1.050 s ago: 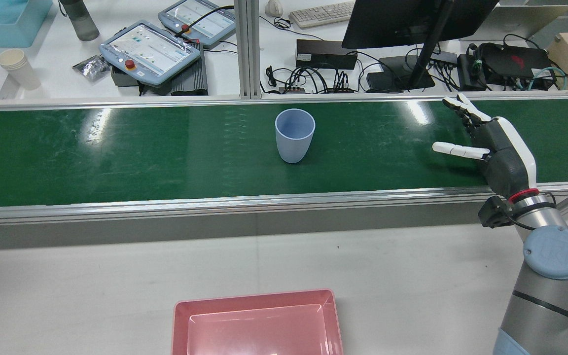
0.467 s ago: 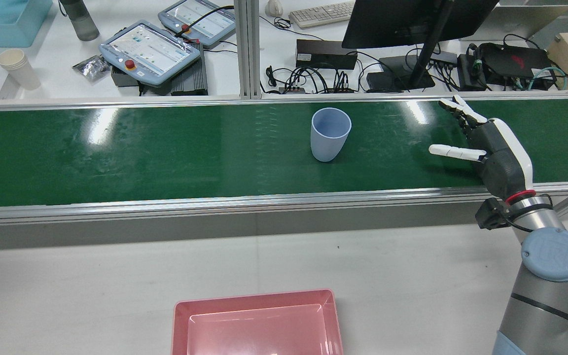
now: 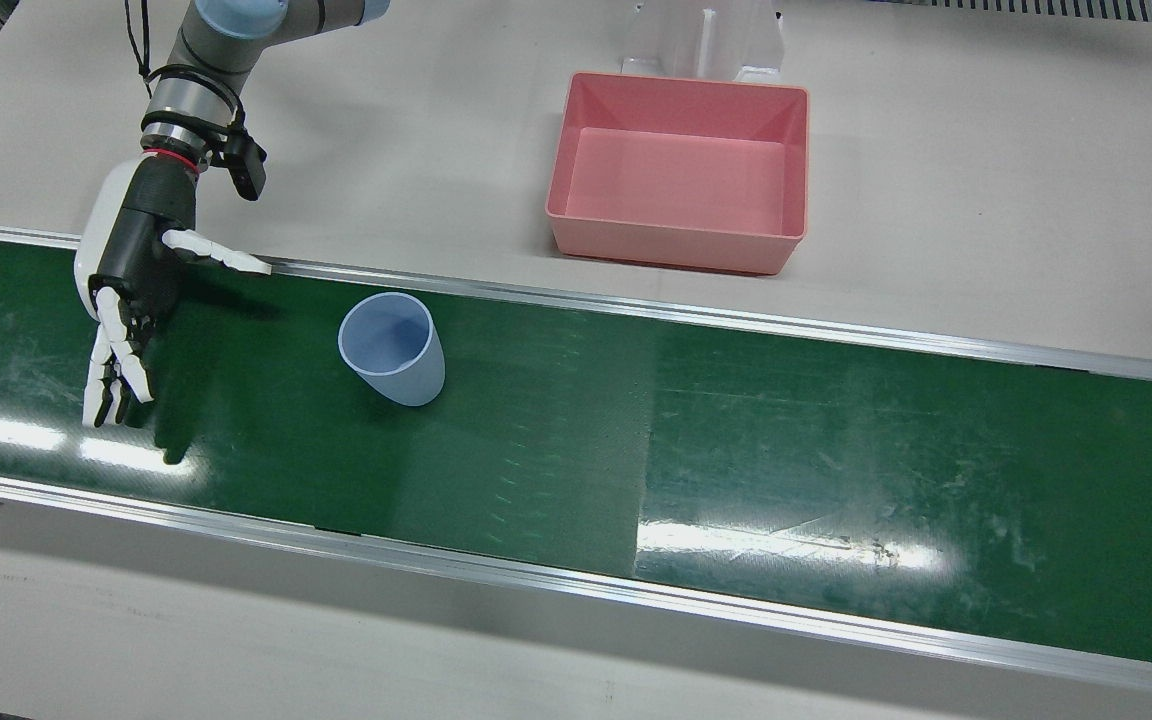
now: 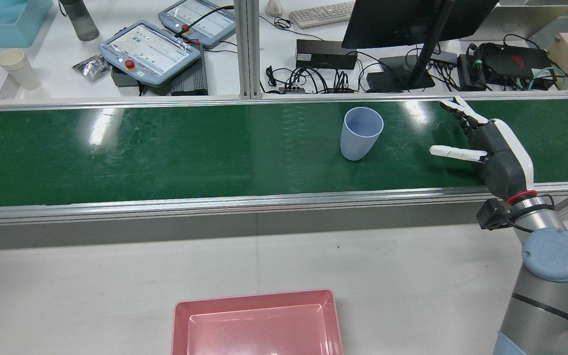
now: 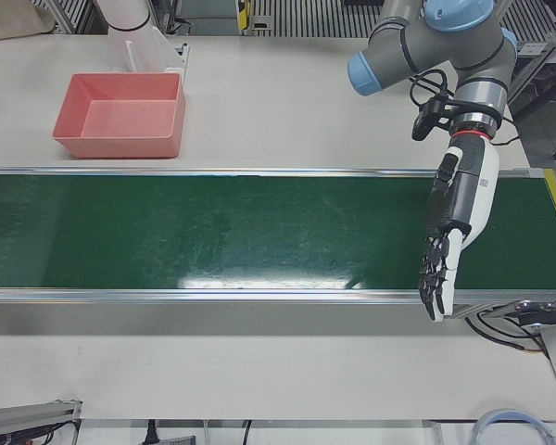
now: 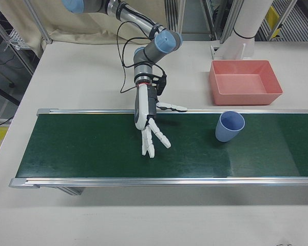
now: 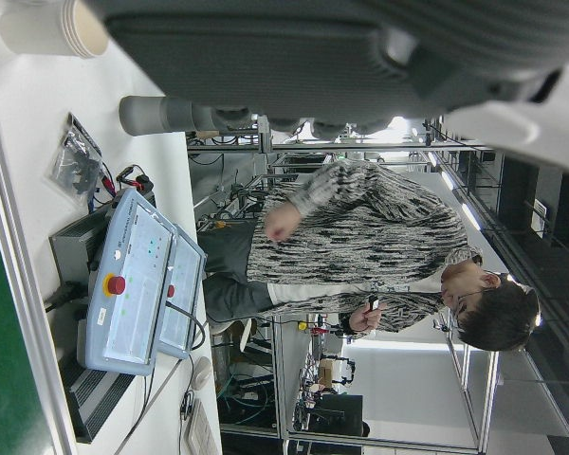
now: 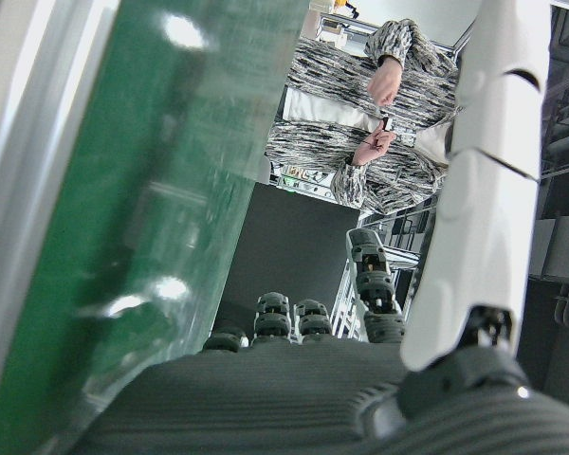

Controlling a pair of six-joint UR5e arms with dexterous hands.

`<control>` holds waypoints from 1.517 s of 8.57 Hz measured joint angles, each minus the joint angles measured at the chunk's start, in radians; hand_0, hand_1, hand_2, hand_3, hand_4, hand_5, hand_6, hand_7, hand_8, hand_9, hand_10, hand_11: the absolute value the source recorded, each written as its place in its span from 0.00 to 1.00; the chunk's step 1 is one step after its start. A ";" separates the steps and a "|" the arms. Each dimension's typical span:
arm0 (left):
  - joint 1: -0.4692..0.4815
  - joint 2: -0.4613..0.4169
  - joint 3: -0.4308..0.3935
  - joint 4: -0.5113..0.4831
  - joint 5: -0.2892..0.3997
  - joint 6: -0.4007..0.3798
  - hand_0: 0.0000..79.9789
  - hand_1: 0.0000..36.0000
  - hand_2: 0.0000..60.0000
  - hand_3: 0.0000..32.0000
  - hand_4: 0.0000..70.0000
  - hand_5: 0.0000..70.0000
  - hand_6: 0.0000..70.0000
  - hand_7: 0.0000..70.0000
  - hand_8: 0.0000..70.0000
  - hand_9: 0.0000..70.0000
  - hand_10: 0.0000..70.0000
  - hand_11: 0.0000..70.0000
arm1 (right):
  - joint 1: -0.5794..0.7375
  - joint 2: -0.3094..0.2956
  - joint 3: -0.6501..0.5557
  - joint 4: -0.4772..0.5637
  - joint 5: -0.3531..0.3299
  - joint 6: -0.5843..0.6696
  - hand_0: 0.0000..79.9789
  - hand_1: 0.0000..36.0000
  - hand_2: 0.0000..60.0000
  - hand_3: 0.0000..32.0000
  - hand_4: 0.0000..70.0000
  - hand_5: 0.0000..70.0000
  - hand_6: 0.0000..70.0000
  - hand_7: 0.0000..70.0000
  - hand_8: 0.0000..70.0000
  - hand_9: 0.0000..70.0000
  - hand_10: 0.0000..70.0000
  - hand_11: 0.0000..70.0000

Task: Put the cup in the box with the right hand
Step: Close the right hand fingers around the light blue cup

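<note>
**State**
- Open and empty: right hand (image 3: 131,290), low over the near end of the belt (image 3: 736,430), fingers (image 3: 108,385) stretched across it, thumb (image 3: 216,255) splayed toward the cup (image 3: 391,348).
- Upright on the belt, mouth up, clear of the hand and touched by nothing: cup.
- Off the belt, on the table on the robot's side, empty: box (image 3: 676,250). Farther along the belt than the cup, as seen from the hand.
- Also open and holding nothing: left hand (image 5: 452,222), far down the belt, fingers straight. Not needed for this task.

**Step in hand (judged)**
- Approach before the grasp. No contact made yet; placement not begun.

**Hazards and causes**
- Tipping the cup: likely if the thumb or fingertips strike the wall high up before the hand surrounds it. Looks light and narrow at the base, so expect little resistance.
- Missing the grasp: possible if the belt is running and closure is timed badly. Cannot confirm belt motion from this moment alone.
- Squeezing the cup out: possible on a tapered, smooth wall. Close around the middle, not near the rim.
- Snagging in transfer: lift clear of the belt's metal rail (image 3: 836,330) and the box wall before crossing.
- Dropping short: release only with the cup fully over the box floor.
</note>
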 measured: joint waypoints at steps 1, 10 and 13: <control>0.000 0.000 0.000 0.000 0.000 0.000 0.00 0.00 0.00 0.00 0.00 0.00 0.00 0.00 0.00 0.00 0.00 0.00 | 0.002 -0.001 -0.002 0.000 0.000 -0.003 0.67 0.63 0.08 0.00 0.00 0.11 0.07 0.13 0.09 0.13 0.01 0.05; 0.000 0.000 0.000 0.000 0.000 0.000 0.00 0.00 0.00 0.00 0.00 0.00 0.00 0.00 0.00 0.00 0.00 0.00 | 0.011 0.000 -0.007 0.000 0.000 -0.013 0.68 0.67 0.10 0.00 0.00 0.12 0.10 0.27 0.12 0.20 0.03 0.08; 0.000 0.000 0.000 0.000 0.000 0.000 0.00 0.00 0.00 0.00 0.00 0.00 0.00 0.00 0.00 0.00 0.00 0.00 | 0.023 0.003 -0.011 0.000 0.000 -0.035 0.59 1.00 1.00 0.00 0.25 0.22 0.48 1.00 0.68 1.00 0.59 0.86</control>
